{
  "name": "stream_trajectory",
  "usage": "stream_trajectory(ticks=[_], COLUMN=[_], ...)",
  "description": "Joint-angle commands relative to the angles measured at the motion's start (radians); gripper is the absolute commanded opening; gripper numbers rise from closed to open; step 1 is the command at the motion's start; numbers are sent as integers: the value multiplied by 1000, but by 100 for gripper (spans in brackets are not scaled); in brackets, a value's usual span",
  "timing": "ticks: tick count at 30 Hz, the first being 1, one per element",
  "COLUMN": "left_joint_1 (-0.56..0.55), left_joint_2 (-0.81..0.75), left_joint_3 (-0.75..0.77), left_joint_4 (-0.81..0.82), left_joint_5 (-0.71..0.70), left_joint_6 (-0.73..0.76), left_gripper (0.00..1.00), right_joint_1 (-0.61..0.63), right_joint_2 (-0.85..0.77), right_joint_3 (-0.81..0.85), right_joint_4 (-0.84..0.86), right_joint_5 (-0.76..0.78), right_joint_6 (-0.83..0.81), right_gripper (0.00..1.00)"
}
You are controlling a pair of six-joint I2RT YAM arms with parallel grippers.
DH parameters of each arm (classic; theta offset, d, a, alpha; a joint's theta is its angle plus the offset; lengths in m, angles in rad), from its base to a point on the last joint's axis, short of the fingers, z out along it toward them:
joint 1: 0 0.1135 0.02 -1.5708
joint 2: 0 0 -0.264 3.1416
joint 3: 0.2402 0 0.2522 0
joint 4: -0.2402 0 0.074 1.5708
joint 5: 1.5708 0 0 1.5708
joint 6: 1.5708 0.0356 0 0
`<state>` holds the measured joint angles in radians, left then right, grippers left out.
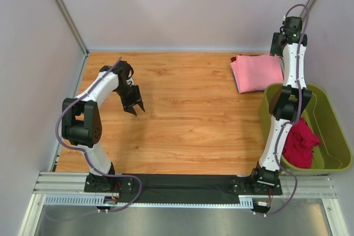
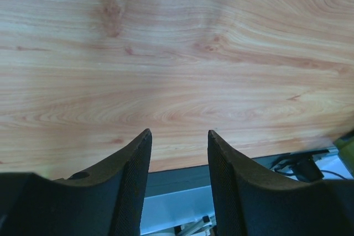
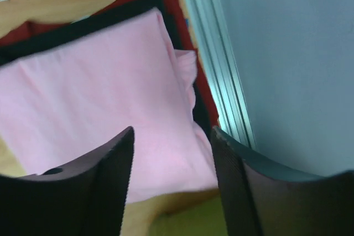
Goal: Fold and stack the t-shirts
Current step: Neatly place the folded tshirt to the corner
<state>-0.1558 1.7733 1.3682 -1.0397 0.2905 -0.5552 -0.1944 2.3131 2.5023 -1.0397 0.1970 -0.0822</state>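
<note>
folded pink t-shirt (image 1: 256, 72) topping stack, magenta t-shirt (image 1: 299, 143) apparently crumpled

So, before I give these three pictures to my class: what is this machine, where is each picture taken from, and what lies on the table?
Two robot arms are bolted at the table's near edge. The overhead picture shows both. The left tool hangs open over bare wood, holding nothing. The right tool is raised over a folded pink t-shirt at the far right. An olive tub holds a crumpled magenta-red t-shirt. The other two pictures come from cameras on the wrists, looking past the dark fingers: the right one shows black and red cloth under the pink shirt.
</note>
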Motion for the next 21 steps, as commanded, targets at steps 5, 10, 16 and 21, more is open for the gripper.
stream_trajectory(ticks=[5,10,16,21], left_joint_1=[-4,-7,-13,-31], left_joint_2=[-17,-75,-164,-176], left_joint_3=[132,138,189,319], left_joint_4=[-128,-99,26,75], left_joint_5=[-103,-61,90,196], left_joint_6=[32,37,51,74], left_gripper=[53,54,56,58], right_joint_1=[-14,-13,6,102], right_joint_2=[86,-32,-251,-483], right_joint_3=[20,-16,-69,-251], right_joint_4=[113,164,71,-58], right_joint_5=[51,42,25,-27], right_joint_6=[51,103,194,353], right_gripper=[65,72,96,100])
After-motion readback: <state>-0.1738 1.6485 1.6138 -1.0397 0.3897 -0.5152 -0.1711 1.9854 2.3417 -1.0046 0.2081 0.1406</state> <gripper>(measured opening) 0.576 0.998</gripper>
